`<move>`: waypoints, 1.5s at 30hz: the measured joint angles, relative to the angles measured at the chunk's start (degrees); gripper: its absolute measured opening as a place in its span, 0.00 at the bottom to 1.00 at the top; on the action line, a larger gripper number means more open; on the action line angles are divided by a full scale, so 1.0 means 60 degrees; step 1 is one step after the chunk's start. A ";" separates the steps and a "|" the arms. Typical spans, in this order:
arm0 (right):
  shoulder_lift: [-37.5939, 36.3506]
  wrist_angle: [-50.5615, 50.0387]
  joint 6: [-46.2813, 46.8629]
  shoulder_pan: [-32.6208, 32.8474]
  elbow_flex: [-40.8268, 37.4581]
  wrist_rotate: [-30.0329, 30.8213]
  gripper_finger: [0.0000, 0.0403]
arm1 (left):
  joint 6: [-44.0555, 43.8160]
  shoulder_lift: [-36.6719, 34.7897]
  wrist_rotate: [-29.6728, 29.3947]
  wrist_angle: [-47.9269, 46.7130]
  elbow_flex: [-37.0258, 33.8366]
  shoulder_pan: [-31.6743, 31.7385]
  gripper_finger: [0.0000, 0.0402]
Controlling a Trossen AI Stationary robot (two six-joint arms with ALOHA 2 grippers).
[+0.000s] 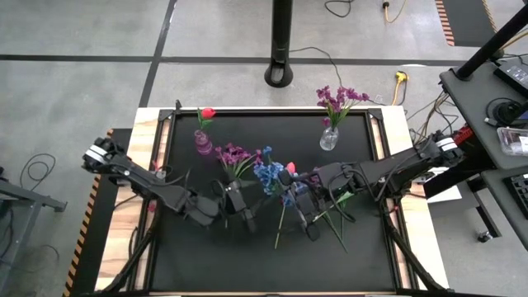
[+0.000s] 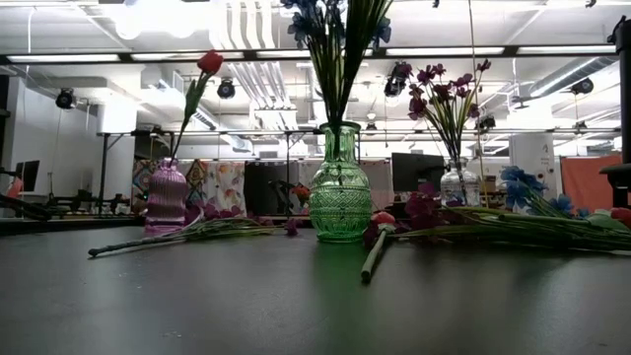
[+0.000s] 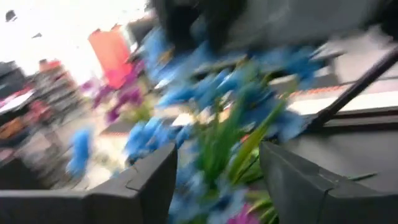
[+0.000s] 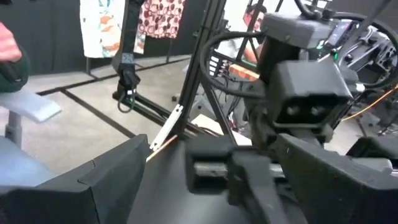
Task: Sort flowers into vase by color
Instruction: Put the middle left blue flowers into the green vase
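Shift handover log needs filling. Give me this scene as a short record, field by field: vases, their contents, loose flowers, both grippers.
pink vase: one red tulip
clear vase: purple sprays
green vase: blue blooms
loose flowers: lying on the table, mixed colours
left gripper: open, close to the blue blooms
right gripper: open, empty, facing the left arm

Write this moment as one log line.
left gripper open by blue flowers | right gripper open | red tulip in pink vase | purple sprays in clear vase
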 joint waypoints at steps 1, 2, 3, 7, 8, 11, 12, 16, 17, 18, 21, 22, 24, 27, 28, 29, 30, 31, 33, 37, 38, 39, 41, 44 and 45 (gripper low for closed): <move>0.0000 0.0007 -0.0047 -0.0002 -0.0002 0.0001 0.86 | 0.0262 0.0067 0.0157 0.0277 0.0013 0.0038 0.54; 0.0000 0.0013 -0.0104 -0.0002 -0.0002 0.0003 0.86 | 0.0492 0.0119 0.0143 0.0498 0.0021 0.0078 0.56; 0.0000 0.0017 -0.0148 -0.0002 -0.0002 0.0002 0.86 | 0.0676 0.0146 0.0085 0.0625 0.0021 0.0122 0.58; 0.0000 0.0024 -0.0171 -0.0002 -0.0009 0.0012 0.86 | 0.0984 0.0191 0.0643 0.0938 0.0023 0.0492 0.66; 0.0000 0.0024 -0.0171 -0.0002 -0.0009 0.0022 0.86 | 0.1090 0.0241 0.0968 0.1086 0.0023 0.0633 0.68; 0.0004 0.0028 -0.0171 -0.0002 -0.0009 0.0040 0.86 | 0.1409 0.0377 0.1731 0.1545 0.0023 0.1017 0.70; 0.0004 0.0035 -0.0171 -0.0002 -0.0009 0.0068 0.86 | 0.1480 0.0399 0.1865 0.1600 0.0023 0.1125 0.70; 0.0004 0.0055 -0.0190 -0.0002 -0.0013 0.0109 0.86 | 0.1533 0.0528 0.2483 0.1792 0.0023 0.1544 0.68; 0.0004 0.0070 -0.0230 -0.0002 -0.0013 0.0109 0.86 | 0.1533 0.0579 0.2868 0.1914 0.0023 0.1665 0.68; 0.0004 0.0111 -0.0255 -0.0002 -0.0013 0.0109 0.86 | 0.1534 0.0619 0.3192 0.2028 0.0023 0.1774 0.66; 0.0004 0.0147 -0.0173 -0.0043 -0.0013 0.0109 0.86 | 0.1537 0.0750 0.3370 0.2159 0.0030 0.2049 0.61; 0.0007 0.0127 -0.0084 -0.0059 -0.0010 0.0109 0.86 | 0.1572 0.0778 0.3292 0.2139 0.0030 0.2098 0.58; 0.0007 0.0096 0.0209 -0.0123 0.0000 0.0118 0.86 | 0.1724 0.0828 0.3180 0.2144 0.0030 0.2165 0.51; 0.0011 0.0036 0.0474 -0.0259 0.0005 0.0150 0.86 | 0.1956 0.0880 0.3161 0.2160 0.0030 0.2168 0.38; 0.0011 -0.0005 0.0465 -0.0300 0.0005 0.0232 0.86 | 0.2011 0.0891 0.3161 0.2150 0.0030 0.2165 0.34; 0.0015 -0.0035 0.0386 -0.0321 0.0005 0.0308 0.86 | 0.2003 0.0901 0.3136 0.2159 0.0030 0.2158 0.29; 0.0015 -0.0034 0.0379 -0.0350 0.0005 0.0474 0.86 | 0.2010 0.0901 0.3129 0.2157 0.0030 0.2168 0.24; 0.0015 -0.0017 0.0377 -0.0383 0.0005 0.0616 0.86 | 0.2017 0.0898 0.3053 0.2195 0.0030 0.2172 0.20; 0.0015 0.0042 0.0464 -0.0456 0.0037 0.0620 0.86 | 0.1995 0.0893 0.2720 0.2219 0.0030 0.2187 0.13; 0.0020 0.0057 0.0857 -0.0498 0.0219 0.0681 0.86 | 0.1985 0.0865 0.2389 0.2104 0.0022 0.2250 0.03; 0.0022 0.0053 0.0957 -0.0498 0.0270 0.0683 0.86 | 0.1985 0.0865 0.2386 0.2030 0.0019 0.2267 0.02; 0.0022 0.0082 0.1017 -0.0498 0.0318 0.0689 0.86 | 0.1992 0.0865 0.2376 0.1957 0.0012 0.2277 0.01; 0.0022 0.0264 0.0953 -0.0510 0.0398 0.0884 0.86 | 0.2059 0.0888 0.2380 0.1779 -0.0012 0.2286 0.02; 0.0011 0.0257 0.0743 -0.0523 0.0435 0.1349 0.86 | 0.2072 0.0912 0.2395 0.1583 -0.0028 0.2274 0.04; 0.0015 0.0216 0.0645 -0.0523 0.0435 0.1498 0.86 | 0.2059 0.0912 0.2385 0.1616 -0.0028 0.2274 0.04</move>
